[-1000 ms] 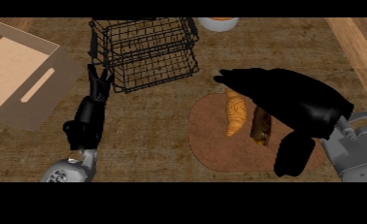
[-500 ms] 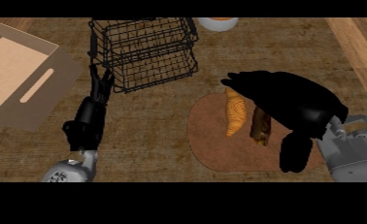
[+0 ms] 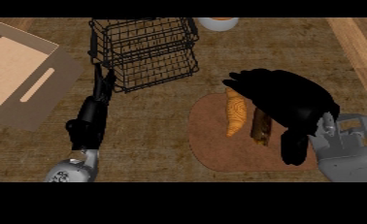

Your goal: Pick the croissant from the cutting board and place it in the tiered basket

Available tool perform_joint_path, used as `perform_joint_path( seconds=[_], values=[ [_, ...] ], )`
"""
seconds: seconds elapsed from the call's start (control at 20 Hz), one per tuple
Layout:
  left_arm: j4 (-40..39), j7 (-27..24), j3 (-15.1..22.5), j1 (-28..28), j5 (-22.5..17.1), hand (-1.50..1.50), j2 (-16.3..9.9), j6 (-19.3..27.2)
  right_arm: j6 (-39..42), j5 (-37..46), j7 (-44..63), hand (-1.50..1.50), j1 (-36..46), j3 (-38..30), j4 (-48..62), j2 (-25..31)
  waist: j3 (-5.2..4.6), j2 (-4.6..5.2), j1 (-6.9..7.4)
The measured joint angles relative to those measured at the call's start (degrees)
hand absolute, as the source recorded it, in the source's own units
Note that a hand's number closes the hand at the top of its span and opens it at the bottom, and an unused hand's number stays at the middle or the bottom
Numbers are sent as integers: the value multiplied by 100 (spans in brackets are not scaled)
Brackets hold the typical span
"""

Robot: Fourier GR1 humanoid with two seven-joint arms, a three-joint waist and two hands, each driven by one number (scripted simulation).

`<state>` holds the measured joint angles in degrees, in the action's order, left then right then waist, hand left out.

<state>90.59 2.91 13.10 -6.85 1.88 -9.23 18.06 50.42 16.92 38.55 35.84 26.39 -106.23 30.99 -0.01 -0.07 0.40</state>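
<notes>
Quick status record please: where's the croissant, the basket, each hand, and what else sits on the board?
croissant: golden-orange croissant, lying on the board, not lifted
board: round brown wooden cutting board
other item on board: dark brown stick-shaped pastry, right of the croissant
basket: black wire tiered basket, up-left of the board
right hand: black right hand above the board's right side, fingers extended, nothing visibly held
left hand: black left hand, fingers straight, beside the basket

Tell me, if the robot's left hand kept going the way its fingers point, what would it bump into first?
Most likely the wire basket. The left hand has straight fingers pointing up and away from the robot, with the tips right at the basket's lower left corner. How high the hand is cannot be told, so it might pass beside it.
</notes>
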Motion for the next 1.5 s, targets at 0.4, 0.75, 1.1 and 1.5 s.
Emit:
perform_joint_path(
  seconds=[0.4, 0.75, 1.1, 1.5],
  values=[
    [6, 39, -69, 16, 85, 0, 80, -149, -207, 1365, -745, -150, -272, 298, 134, -170, -1, -2, 0],
    [43, 51, -178, 59, 182, 0, 159, -226, -435, 2117, -1172, -150, -506, 108, 565, -338, -3, 0, -7],
    [-5, -167, -344, 106, 173, 0, 176, -450, -608, 2581, -1949, -150, -773, -149, 1035, -339, 4, -8, -12],
    [-12, -80, -383, 86, 384, 0, 415, -390, -571, 3040, -2424, -150, -846, -326, 1323, -758, 1, -4, -11]
  ],
)
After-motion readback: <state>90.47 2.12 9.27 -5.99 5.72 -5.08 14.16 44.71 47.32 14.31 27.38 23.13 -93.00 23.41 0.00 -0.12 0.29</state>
